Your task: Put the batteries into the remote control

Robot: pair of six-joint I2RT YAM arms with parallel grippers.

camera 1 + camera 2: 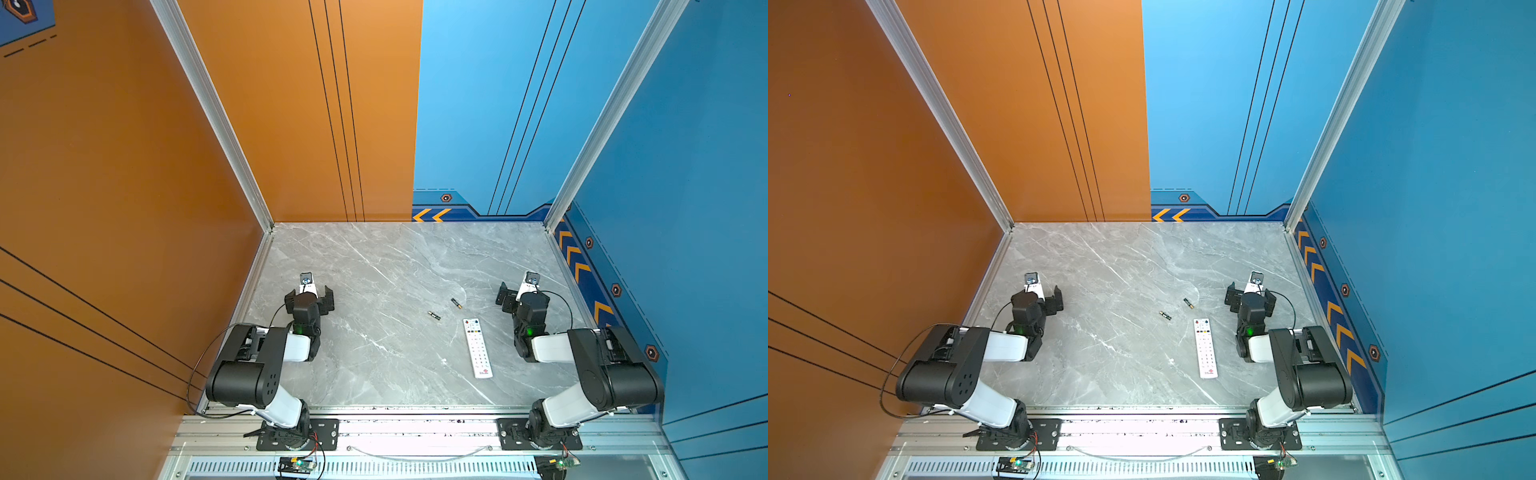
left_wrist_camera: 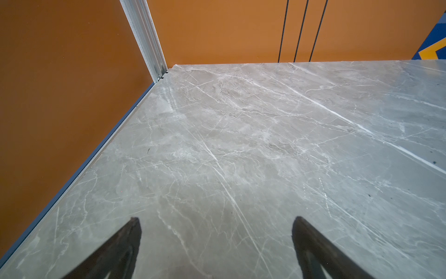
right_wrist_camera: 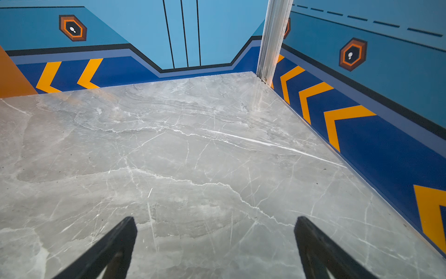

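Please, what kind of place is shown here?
Probably a robot test cell, not a home: two robot arms bolted to an aluminium rail at a marble-patterned table, walled by orange and blue printed panels. A remote control and two batteries lie on it.

The tabletop looked like smooth grey veined marble, faintly glossy. The remote control was white plastic; the batteries showed black casings with coppery metal ends. The corner posts were ribbed aluminium.
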